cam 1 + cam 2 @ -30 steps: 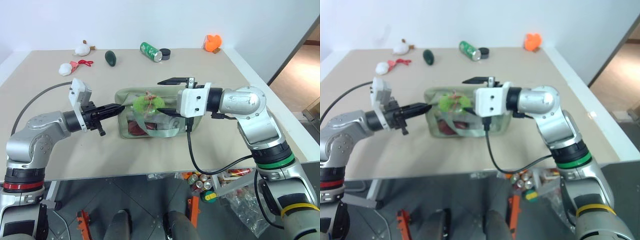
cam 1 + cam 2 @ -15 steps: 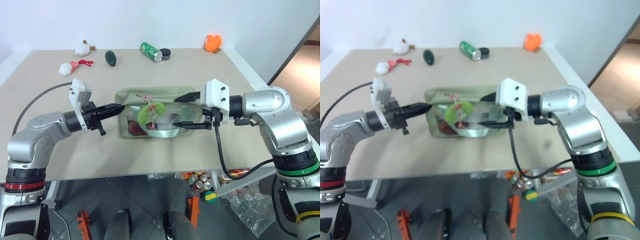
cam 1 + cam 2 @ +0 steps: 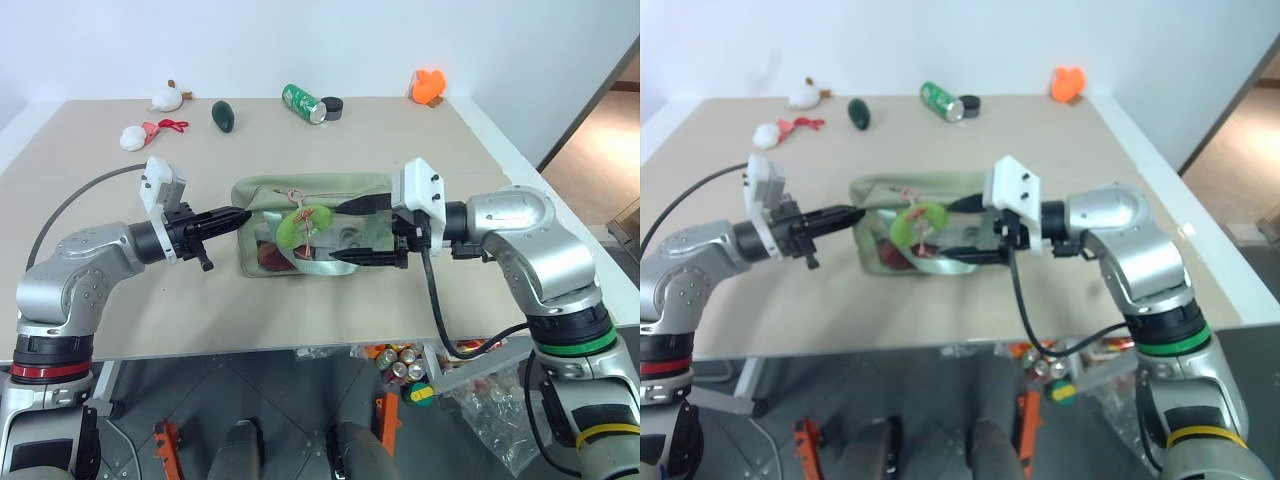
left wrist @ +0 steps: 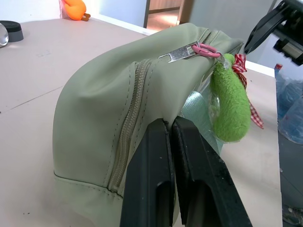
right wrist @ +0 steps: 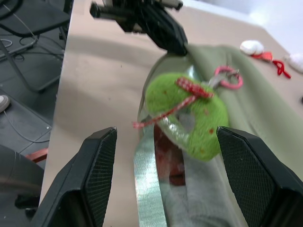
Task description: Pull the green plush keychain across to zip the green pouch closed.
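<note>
On the left, the left pincer (image 3: 232, 216) has its fingers pressed together on the fabric at the near-left end of the green pouch (image 3: 345, 184), pinning that end; in the left wrist view the two black fingers (image 4: 161, 179) meet right at the pouch's seam beside the zipper track. The pouch lies near the middle of the table (image 3: 120, 290), its mint webbing handle (image 3: 330, 263) trailing along the clear side panel. The green plush keychain (image 3: 297, 223) hangs off the zipper pull (image 4: 182, 51) by its pink cord, drooping over the pouch's side toward the left half of the zipper, so most of the track looks left to close. Further right, the right pincer (image 3: 357, 230) stands wide apart, one finger above and one below the plush level, pointing at it but not touching; the right wrist view shows the keychain framed between the spread fingers. The risk from here, as I judge it, is closing on the soft plush alone: it could squash and slip, or the thin cord could take the strain at an angle and jam the slider. The fingers might also snag the webbing or red-checked ribbon (image 5: 189, 90) instead. If the left hold slips, the pouch will simply drag rightward rather than zip.
</note>
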`<state>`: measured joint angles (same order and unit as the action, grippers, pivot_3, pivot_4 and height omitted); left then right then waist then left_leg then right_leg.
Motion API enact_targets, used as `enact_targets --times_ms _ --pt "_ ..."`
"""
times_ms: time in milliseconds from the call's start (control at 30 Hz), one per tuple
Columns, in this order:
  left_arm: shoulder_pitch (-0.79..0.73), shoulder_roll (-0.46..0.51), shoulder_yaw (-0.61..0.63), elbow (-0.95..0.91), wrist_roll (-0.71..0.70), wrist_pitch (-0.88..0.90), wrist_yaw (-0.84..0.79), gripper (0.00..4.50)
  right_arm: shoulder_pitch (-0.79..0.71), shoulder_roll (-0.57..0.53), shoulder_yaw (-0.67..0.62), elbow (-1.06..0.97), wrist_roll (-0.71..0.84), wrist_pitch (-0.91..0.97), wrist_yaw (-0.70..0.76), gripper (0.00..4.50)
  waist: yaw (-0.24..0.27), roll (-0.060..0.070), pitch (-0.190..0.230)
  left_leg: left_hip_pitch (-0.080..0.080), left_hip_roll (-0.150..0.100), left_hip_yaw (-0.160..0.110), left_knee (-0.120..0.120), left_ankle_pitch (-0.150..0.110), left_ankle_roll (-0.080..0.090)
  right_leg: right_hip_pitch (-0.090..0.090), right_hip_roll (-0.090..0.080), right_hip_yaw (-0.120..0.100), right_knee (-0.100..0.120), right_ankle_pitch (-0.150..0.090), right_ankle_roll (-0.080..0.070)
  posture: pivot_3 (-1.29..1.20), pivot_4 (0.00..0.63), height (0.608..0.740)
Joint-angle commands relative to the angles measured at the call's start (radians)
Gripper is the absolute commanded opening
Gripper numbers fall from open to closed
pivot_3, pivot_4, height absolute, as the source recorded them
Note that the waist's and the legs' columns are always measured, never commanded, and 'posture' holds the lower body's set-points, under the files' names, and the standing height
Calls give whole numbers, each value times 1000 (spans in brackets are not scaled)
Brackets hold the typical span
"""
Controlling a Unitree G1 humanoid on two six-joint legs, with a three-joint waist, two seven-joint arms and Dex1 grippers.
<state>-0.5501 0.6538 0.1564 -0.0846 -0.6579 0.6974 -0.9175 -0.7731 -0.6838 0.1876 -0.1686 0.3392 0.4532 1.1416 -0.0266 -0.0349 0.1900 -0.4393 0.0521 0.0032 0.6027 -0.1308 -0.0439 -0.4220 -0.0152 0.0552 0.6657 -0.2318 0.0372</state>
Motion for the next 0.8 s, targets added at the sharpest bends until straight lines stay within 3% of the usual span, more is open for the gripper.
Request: enact_targets --times_ms 33,800 --pt "-2 8 -15 -10 7 12 2 0 8 -10 18 18 -55 -56 0 3468 0 0 0 0 0 0 0 0 0 0 0 0 0 0 0 0 150 740" --pt "9 -2 -23 -37 -6 28 22 0 -110 143 36 190 -156 -190 -59 3468 0 0 0 0 0 0 0 0 0 0 0 0 0 0 0 0 150 740"
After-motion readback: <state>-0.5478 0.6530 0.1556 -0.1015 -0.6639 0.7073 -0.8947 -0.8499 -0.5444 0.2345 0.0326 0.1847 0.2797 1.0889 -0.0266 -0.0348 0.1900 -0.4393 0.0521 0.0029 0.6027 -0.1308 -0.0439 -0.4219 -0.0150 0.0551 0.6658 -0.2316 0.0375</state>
